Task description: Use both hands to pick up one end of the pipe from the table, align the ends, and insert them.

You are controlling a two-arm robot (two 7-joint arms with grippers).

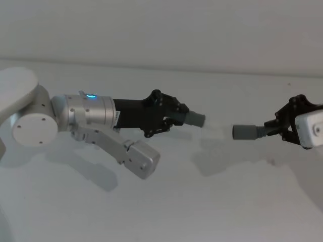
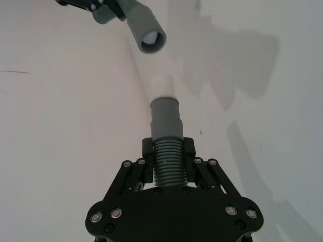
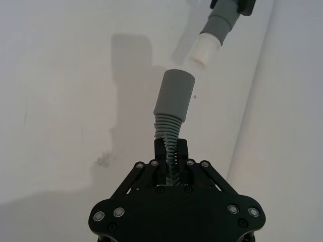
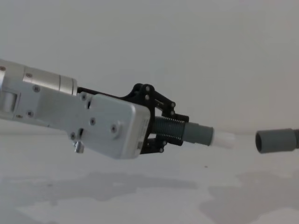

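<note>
Lining up ends (image 4: 223, 139) above surface (image 1: 227, 201). Left end effector (image 1: 177, 115) holding white-tipped hose (image 4: 198, 134), right end effector (image 1: 276, 127) holding socket hose (image 1: 245, 132). Ends apart. Next needing straight push together.

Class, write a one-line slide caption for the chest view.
Left gripper holds the whitish-tipped cuff a gap short of the plain socket in the right gripper, both above the table.

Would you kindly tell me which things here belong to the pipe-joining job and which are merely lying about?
Job:
left gripper, fingers shut on the whitish-tipped hose piece
right gripper, fingers shut on the socket hose piece
the two pieces face each other, apart, above the table

Not the job:
the wall behind
</note>
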